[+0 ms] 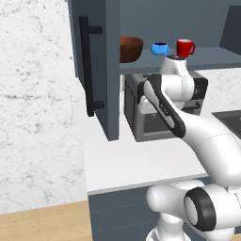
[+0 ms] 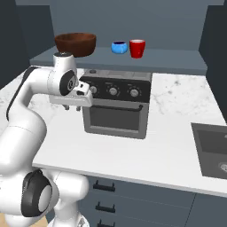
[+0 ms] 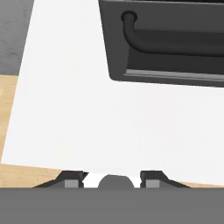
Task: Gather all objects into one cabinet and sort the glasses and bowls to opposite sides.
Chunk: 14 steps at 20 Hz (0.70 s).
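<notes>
Open slate cabinet [image 1: 94, 70] above white table [image 2: 168, 150]. Dark toaster oven [image 2: 116, 106] on table beneath. On cabinet shelf, left to right: brown bowl [image 2: 76, 43], blue mug [image 2: 119, 47], red mug [image 2: 137, 48], the last two just beside each other. End effector [image 3: 113, 180] over table, parted narrowly, holding nothing.

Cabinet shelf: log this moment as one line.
shelf: brown bowl, blue mug, red mug | end effector: open, empty, over counter by oven
</notes>
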Motion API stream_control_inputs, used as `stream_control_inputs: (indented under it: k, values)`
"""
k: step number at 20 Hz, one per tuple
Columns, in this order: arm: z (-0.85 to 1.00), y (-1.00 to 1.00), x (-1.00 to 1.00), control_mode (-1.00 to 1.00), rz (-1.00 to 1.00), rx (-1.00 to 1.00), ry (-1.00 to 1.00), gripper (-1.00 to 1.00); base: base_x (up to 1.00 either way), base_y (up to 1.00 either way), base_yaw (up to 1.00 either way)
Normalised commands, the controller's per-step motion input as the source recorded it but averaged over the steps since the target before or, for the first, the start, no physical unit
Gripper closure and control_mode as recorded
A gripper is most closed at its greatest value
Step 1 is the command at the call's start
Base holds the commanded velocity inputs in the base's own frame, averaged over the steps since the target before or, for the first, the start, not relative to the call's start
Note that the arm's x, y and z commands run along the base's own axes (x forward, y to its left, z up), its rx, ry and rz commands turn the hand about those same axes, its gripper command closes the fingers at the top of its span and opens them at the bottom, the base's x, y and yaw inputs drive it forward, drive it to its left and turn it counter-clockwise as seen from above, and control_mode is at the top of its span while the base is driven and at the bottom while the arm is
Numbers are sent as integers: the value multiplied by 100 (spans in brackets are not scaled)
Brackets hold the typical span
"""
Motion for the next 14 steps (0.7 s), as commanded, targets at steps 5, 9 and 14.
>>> stream_control_inputs:
  k: [5,9,14]
  values:
    - [0,0,0,100,0,0,0,-100,0,0,0]
    - [0,0,0,100,0,0,0,-100,-4,-1,0]
    - [0,0,0,100,0,0,0,-100,-60,-1,-1]
